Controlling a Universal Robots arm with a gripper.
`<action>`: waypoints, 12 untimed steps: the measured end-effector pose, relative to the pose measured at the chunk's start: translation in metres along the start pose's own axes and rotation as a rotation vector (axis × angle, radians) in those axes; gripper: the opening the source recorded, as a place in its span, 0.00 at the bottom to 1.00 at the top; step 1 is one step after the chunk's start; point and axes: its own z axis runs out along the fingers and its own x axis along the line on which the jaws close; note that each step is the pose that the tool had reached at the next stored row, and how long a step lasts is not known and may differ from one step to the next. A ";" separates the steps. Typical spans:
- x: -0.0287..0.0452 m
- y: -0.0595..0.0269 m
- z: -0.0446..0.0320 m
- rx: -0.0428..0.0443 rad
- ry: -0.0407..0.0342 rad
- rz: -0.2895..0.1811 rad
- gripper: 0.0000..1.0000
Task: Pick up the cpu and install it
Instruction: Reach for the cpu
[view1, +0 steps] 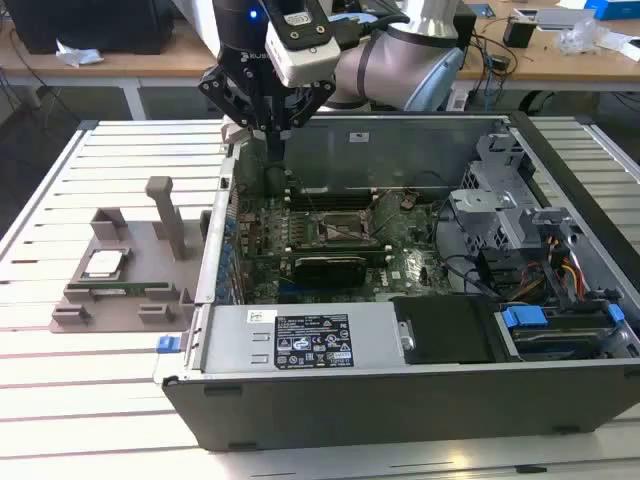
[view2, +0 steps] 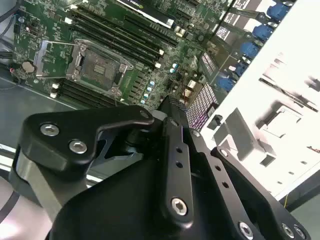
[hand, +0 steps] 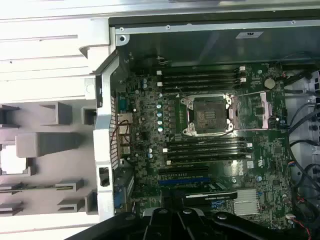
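1. Hand (view2: 172, 107), its fingers closed on nothing, hangs above the computer case (view1: 400, 400) at its far wall.
2. The cpu (view1: 103, 263) lies flat on the tray (view1: 110, 305), outside the case on the exterior view's left.
3. A sound pick likely needs opened fingers and a square descent.
4. Edges to clear: the case wall and the tray's upright post (view1: 165, 215); there is open room above both.

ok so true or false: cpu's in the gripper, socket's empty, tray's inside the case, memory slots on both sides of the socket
The gripper holds the cpu: false. The cpu lies on the tray; the gripper hangs over the case's corner.
The socket is empty: true.
The tray sits inside the case: false. It lies outside, on the exterior view's left of it.
Memory slots run on both sides of the socket: true.
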 end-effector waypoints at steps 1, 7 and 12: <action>0.0017 -0.0002 -0.0001 0.0000 0.0000 0.000 0.11; 0.0136 -0.0010 -0.0004 0.0000 0.0001 0.000 0.11; 0.0262 -0.0019 -0.0007 0.0000 0.0000 0.000 0.11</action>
